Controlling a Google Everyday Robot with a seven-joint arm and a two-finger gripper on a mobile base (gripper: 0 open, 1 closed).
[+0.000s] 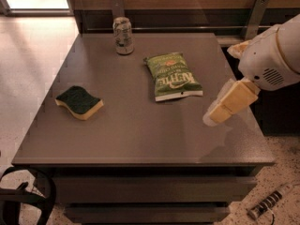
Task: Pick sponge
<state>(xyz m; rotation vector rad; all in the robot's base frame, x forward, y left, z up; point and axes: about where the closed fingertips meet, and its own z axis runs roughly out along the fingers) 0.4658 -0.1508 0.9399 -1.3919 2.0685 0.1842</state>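
The sponge (79, 101), dark green on top over pale yellow foam, lies flat on the left part of the grey table (140, 135). My gripper (222, 84) hangs over the table's right side, far to the right of the sponge and just right of the green chip bag (173, 76). One yellow padded finger (229, 103) points down and left toward the table. The other finger (236, 48) peeks out behind the white wrist (272, 55). The fingers stand apart and hold nothing.
A drink can (123, 35) stands at the table's back edge, left of centre. A wall rail with metal brackets (253, 18) runs behind the table. A black curved frame (28, 196), like part of a chair, stands at front left, and a small striped object (267, 204) lies on the floor at front right.
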